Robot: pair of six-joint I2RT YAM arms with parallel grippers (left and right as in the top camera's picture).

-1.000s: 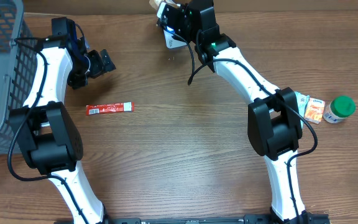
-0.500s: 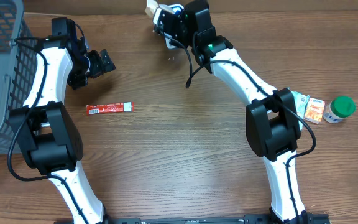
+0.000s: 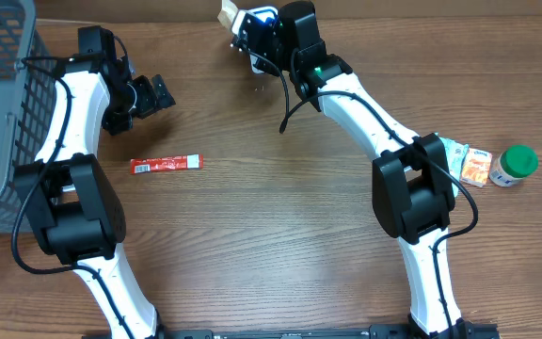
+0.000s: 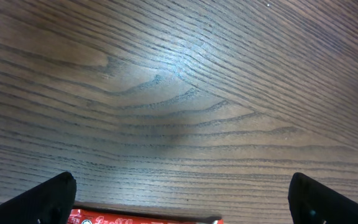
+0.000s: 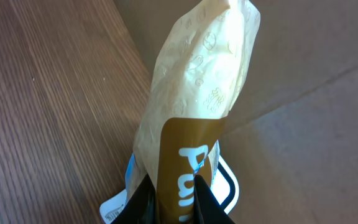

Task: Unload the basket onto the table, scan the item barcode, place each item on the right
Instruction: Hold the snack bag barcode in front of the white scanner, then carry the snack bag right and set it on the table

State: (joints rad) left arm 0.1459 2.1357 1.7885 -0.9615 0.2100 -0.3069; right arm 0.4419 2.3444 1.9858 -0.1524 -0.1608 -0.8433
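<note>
Shifted leftward along the far edge of the wooden table [image 3: 280,235], right gripper [image 3: 250,30] pinches the crinkled cream plastic pouch [image 5: 194,106], its brown band visible only from the wrist; left gripper [image 3: 145,97] gapes near a flat red sachet [image 3: 166,164].

Both arms, the left arm [image 3: 64,104] and the right arm [image 3: 360,104], are wearing smooth white shells between bulky black joint blocks, with thin black cables [image 3: 290,99] looping alongside. A small green light [image 3: 323,69] is glowing near the right wrist, and the 2 fingers [image 4: 48,199] of the left gripper [image 4: 180,186] are showing rounded matte black tips.
</note>
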